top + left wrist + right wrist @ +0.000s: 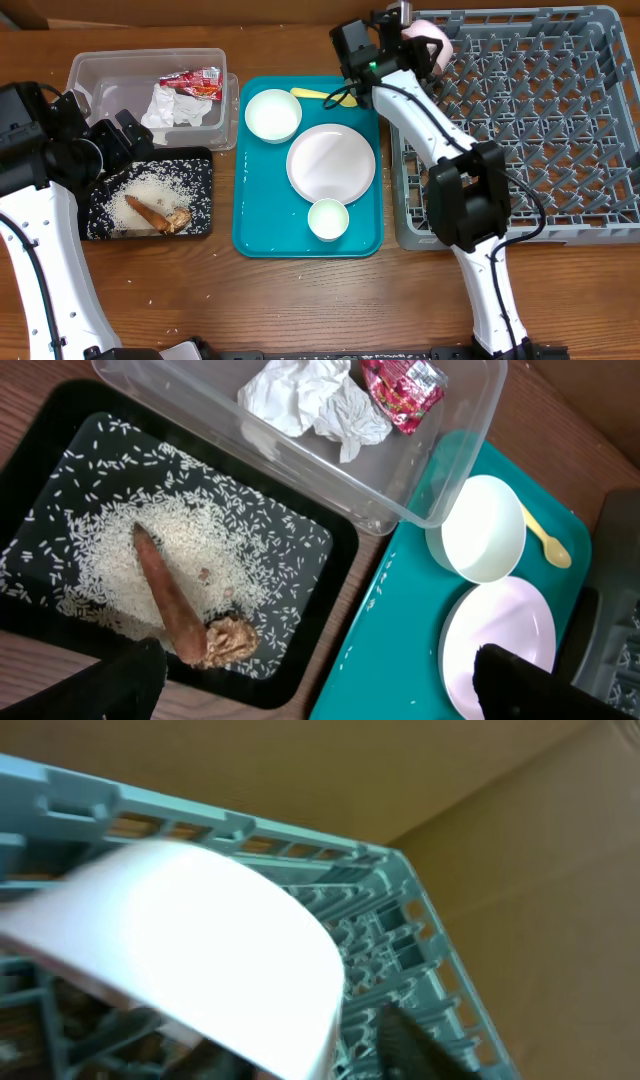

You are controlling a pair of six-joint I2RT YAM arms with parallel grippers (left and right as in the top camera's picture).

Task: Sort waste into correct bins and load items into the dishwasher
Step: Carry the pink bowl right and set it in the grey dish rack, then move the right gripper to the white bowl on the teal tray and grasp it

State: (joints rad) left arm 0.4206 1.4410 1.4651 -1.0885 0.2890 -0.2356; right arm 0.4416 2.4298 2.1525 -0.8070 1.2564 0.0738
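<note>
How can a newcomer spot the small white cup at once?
Find the flat teal rectangular serving tray beside the large grey plastic dish rack. The small round white cup sits at the tray's edge nearest the arm bases, next to the large round white plate. It is the smallest white dish there, clearly smaller than the white bowl at the far corner.

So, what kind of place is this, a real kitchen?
Probably a test bench staged as a dish-clearing station, not a real kitchen: a wooden table with a grey dish rack, a teal tray of white dishes, and robot arms, the right end effector holding a pink bowl.
</note>
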